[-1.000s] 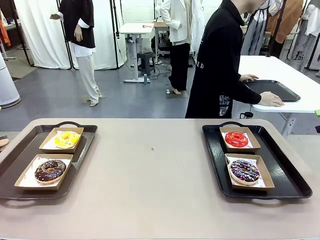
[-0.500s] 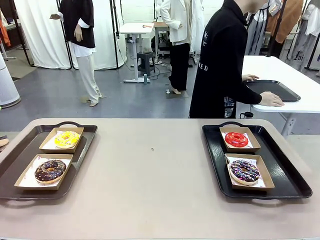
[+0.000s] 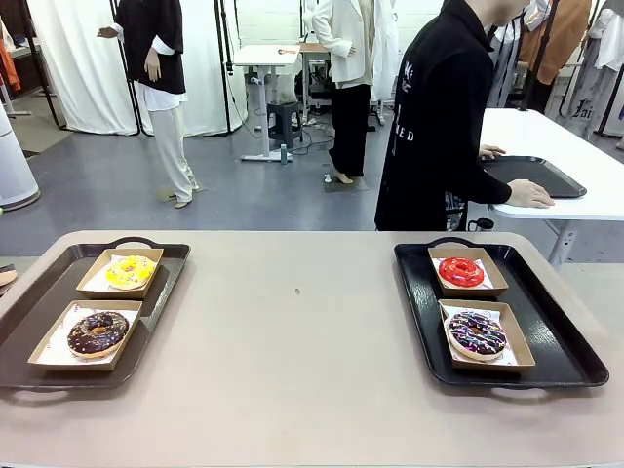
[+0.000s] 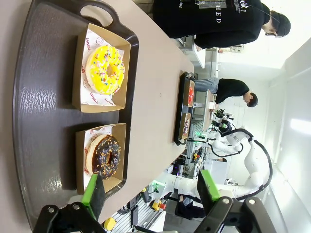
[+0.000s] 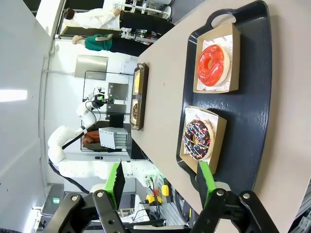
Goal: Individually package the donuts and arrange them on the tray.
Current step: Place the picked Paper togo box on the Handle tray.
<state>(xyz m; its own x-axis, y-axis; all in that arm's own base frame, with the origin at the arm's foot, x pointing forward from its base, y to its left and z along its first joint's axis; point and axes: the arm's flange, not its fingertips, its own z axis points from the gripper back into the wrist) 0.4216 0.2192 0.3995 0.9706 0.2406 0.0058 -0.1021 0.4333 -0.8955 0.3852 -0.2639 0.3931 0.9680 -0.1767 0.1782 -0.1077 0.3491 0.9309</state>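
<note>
All four donuts sit boxed on trays: yellow donut [image 3: 131, 271] and chocolate donut [image 3: 97, 331] near the counter's left edge, red donut [image 3: 461, 271] and sprinkled donut [image 3: 477, 332] near its right. The left claw [image 4: 150, 193] and right claw [image 5: 162, 183] gape empty, so packaging looks finished; next is probably just pulling back.

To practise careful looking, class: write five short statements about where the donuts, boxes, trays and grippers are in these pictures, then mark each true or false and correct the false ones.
1. The yellow-iced donut shares the left tray with the chocolate-glazed donut. True.
2. The red-iced donut lies bare on the table. False: it sits in a cardboard box on the right tray.
3. The sprinkled donut is nearer the robot than the red one. True.
4. The left gripper holds a donut. False: open, empty.
5. The person's hand rests on the right tray. False: it rests on another table's tray.
</note>
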